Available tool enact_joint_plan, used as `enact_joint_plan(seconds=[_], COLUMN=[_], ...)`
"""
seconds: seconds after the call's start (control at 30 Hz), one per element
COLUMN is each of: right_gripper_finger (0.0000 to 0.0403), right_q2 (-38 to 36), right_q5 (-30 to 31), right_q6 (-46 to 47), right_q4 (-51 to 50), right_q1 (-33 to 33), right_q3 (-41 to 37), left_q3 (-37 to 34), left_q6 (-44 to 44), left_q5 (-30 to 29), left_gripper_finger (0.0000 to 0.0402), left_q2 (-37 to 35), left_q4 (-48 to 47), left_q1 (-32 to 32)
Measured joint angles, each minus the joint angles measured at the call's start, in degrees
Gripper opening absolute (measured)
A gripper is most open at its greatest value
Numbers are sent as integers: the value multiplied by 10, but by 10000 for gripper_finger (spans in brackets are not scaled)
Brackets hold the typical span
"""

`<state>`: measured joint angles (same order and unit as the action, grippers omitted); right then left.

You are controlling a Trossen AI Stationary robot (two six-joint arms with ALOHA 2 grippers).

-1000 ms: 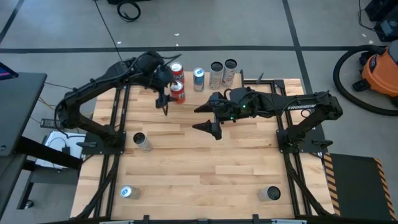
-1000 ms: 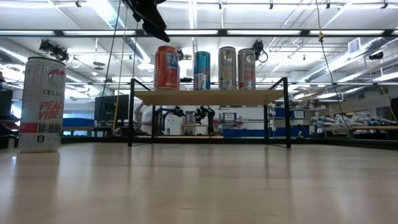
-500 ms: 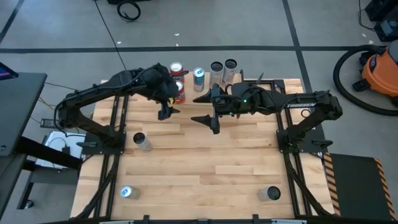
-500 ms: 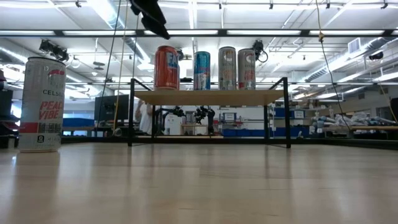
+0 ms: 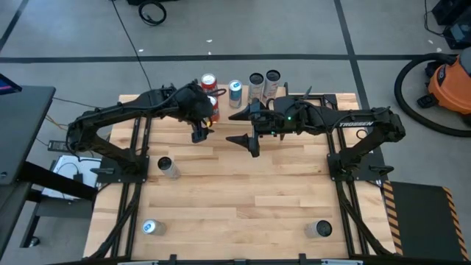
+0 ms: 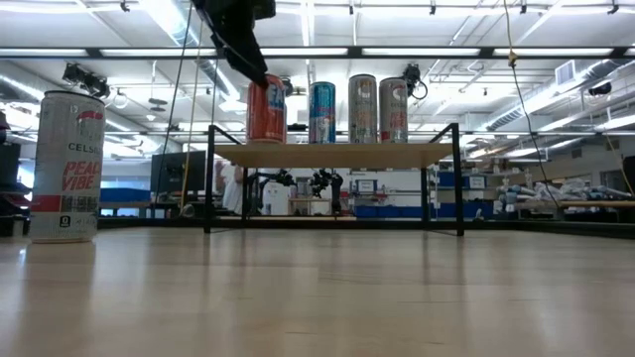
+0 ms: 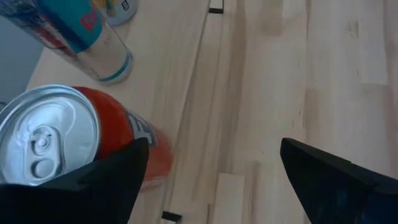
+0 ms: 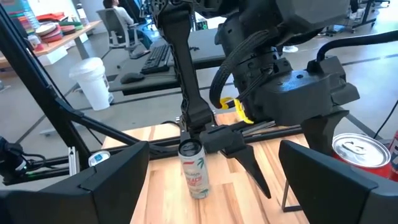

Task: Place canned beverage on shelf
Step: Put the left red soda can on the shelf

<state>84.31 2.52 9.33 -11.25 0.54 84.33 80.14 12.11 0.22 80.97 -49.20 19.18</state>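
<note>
The shelf [image 6: 337,155], a light board on thin black legs, stands at the table's far edge. On it stand a red can [image 6: 268,117], a blue can [image 6: 322,111] and two silver cans [image 6: 377,109]. The high view shows a second red can [image 5: 208,81] behind the nearer one [image 5: 215,110]. My left gripper [image 5: 200,134] hangs open just near of the red can [image 7: 56,130], slanting down; whether a finger touches the can does not show. My right gripper [image 5: 243,132] hovers open over the table's middle, nothing between its fingers.
Three more cans stand on the table: a white one [image 5: 168,168] at the left [image 6: 67,167], one at the near left [image 5: 149,228], one at the near right [image 5: 321,230]. The tabletop between them lies bare. A vacuum cleaner [image 5: 449,85] stands on the floor.
My left gripper has moved toward the table's near edge, sinking somewhat, and stays open; in the low view it now stands in front of the red can. My right gripper has rolled a little in place. The cans have kept still.
</note>
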Motion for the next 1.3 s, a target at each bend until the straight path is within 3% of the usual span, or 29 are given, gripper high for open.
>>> enact_joint_plan(seconds=[0.83, 1.3], right_gripper_finger=[369, 369], right_q2=[0, 0], right_q5=[0, 0], right_q6=[-1, -1], right_q4=[0, 0], right_q1=[0, 0], right_q3=[0, 0], left_q3=[0, 0], left_q6=[-40, -40], left_q5=[-22, -57], left_gripper_finger=[373, 373], left_q2=[0, 2], left_q4=[-38, -5], left_q1=[48, -4])
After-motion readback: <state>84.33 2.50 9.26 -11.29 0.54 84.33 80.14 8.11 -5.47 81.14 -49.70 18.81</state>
